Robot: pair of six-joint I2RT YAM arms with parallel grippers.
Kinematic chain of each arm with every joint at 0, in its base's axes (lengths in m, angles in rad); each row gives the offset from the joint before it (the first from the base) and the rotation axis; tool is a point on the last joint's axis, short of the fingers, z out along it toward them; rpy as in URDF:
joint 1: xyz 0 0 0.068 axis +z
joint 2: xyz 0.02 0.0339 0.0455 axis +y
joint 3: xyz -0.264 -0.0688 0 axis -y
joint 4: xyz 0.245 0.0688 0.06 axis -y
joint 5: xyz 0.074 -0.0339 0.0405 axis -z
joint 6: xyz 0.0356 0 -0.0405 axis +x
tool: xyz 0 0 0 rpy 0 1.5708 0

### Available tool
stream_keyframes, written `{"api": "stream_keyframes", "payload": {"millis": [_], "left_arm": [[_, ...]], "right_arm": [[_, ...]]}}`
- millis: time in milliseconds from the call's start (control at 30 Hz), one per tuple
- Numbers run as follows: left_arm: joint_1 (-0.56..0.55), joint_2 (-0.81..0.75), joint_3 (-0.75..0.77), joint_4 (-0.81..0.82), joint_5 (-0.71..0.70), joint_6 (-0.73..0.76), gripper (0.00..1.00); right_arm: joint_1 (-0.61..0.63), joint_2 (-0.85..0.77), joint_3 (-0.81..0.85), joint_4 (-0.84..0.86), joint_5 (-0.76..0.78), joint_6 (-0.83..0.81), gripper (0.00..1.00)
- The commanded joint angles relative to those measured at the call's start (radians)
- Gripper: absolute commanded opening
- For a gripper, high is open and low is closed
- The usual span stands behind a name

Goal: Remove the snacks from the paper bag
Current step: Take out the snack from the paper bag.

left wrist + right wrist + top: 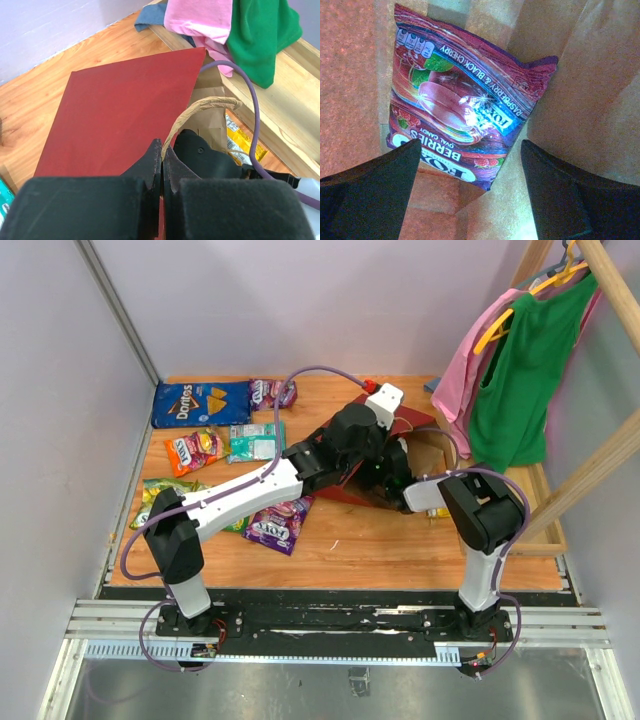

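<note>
Purple-pink glossy Fox's candy packet point(465, 110) lay inside the large red paper bag point(120, 115), against its brown kraft lining. It was judged light, crinkly and slippery, best pinched across its lower sealed edge. The right gripper point(470, 150) stood wide astride it, not closed. The left gripper point(162, 150) was clamped on the bag's twisted paper handle point(205, 107).

Top view: sits high above and behind the arm bases point(185, 615), looks down over the whole counter point(400, 540), well back. Left wrist view: rides just behind the left claw point(161, 150), faces along the red side of the paper bag point(120, 110), close. Right wrist view: peers past the right claw point(470, 150) into the brown inside, very near a candy packet point(465, 100). Overlap across all three: only the bag.
</note>
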State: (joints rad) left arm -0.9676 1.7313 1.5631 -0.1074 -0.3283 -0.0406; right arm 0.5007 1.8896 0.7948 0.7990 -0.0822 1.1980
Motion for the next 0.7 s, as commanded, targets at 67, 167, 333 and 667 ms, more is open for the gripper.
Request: {"api": "stream_keyframes", "payload": {"millis": [67, 167, 333, 667], "left_arm": [[-0.013, 0.012, 0.031, 0.006, -0.019, 0.005, 0.0], [-0.014, 0.021, 0.04, -0.01, -0.025, 0.001, 0.01], [-0.014, 0.023, 0.038, -0.023, -0.037, -0.001, 0.01], [-0.011, 0.029, 0.028, -0.019, -0.111, 0.054, 0.0]], "right_arm": [[0.042, 0.063, 0.102, -0.161, 0.026, -0.042, 0.83], [0.054, 0.126, 0.141, -0.128, 0.009, -0.029, 0.82], [0.057, 0.164, 0.191, -0.111, -0.004, -0.033, 0.72], [0.026, 0.037, 0.088, 0.047, -0.04, -0.018, 0.01]]}}
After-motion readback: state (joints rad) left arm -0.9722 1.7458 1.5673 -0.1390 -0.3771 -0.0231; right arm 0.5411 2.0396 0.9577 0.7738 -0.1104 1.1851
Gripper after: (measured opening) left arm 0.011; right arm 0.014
